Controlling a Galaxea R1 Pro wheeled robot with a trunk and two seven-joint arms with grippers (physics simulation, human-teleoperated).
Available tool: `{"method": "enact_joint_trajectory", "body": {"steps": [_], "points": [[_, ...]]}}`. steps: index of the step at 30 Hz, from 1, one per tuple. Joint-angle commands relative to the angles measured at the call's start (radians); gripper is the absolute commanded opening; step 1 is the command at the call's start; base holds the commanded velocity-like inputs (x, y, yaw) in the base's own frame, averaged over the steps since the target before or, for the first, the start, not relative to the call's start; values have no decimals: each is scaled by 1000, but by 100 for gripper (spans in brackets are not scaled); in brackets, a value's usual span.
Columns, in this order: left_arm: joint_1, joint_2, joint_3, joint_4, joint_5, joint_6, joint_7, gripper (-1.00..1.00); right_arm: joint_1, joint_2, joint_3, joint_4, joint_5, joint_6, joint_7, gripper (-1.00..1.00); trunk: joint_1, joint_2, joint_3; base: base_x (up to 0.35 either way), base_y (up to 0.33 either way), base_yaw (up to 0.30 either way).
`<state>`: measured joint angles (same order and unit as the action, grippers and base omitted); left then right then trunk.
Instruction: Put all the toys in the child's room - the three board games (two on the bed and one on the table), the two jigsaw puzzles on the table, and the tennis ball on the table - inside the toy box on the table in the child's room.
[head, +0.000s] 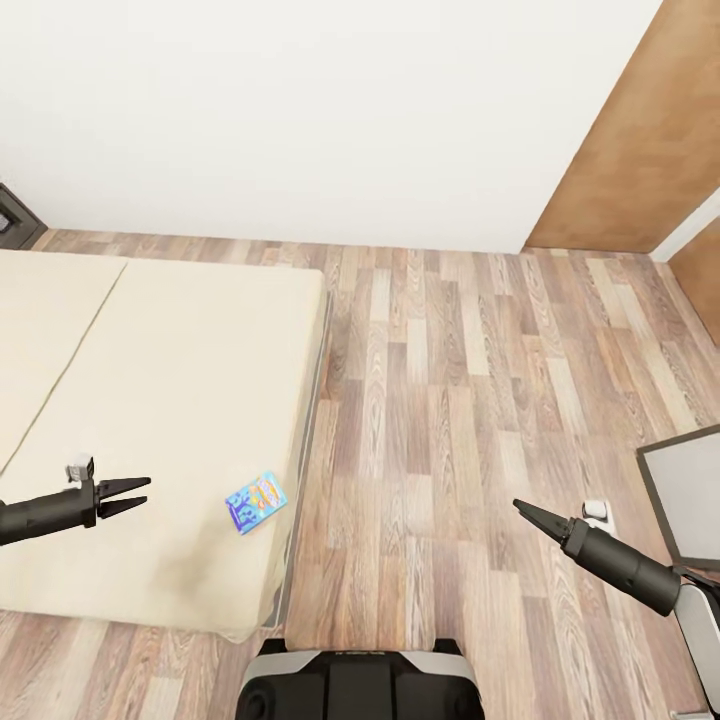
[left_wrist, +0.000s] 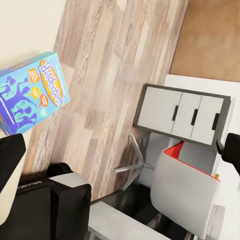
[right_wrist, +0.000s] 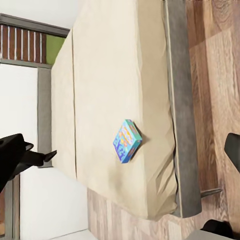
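Board game (head: 256, 502) first: a light blue cartoon box lying flat on the bed (head: 150, 400), close to the mattress edge nearest the wooden floor (head: 450, 400). From my left wrist camera the lid (left_wrist: 31, 93) reads "Balderdash" in blue letters on a white band edged in orange, with dark blue cartoon figures and small orange speech bubbles whose print is too small to read. My right wrist camera catches the same box (right_wrist: 127, 141) with its printed lid in view, near the mattress edge.

My left jaws (head: 128, 495) hover over the bed, spread apart with a clear gap between the two dark fingertips, holding nothing and touching nothing. The game lies a little way off toward the floor side, apart from them.

My right jaws (head: 522, 508) hang over the bare floorboards, well away from the bed. In the head view the fingers look drawn to a single point, yet in the right wrist view the two dark tips sit at opposite edges, so I cannot tell how far they are parted. Nothing is between them.

At my right edge in the head view is a dark-framed white panel (head: 685, 495). The left wrist camera shows a white three-drawer unit (left_wrist: 182, 114) in a dark frame under the white counter (left_wrist: 227, 85), and a grey chair (left_wrist: 185, 187) with a red-edged seat just beside it.
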<state>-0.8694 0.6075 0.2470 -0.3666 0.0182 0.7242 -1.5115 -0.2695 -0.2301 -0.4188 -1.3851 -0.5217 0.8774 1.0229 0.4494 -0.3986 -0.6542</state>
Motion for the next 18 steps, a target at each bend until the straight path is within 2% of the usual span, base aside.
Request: {"method": "enact_joint_trajectory", "body": {"steps": [1, 18], "points": [[0, 0, 1, 0, -1, 11, -4, 100, 0, 0, -1, 0, -1, 5, 2, 100, 1, -1, 1, 0, 0, 0], [0, 0, 0, 0, -1, 2, -4, 100, 0, 0, 0, 0, 0, 5, 2, 100, 1, -1, 29, 0, 0, 0]]}}
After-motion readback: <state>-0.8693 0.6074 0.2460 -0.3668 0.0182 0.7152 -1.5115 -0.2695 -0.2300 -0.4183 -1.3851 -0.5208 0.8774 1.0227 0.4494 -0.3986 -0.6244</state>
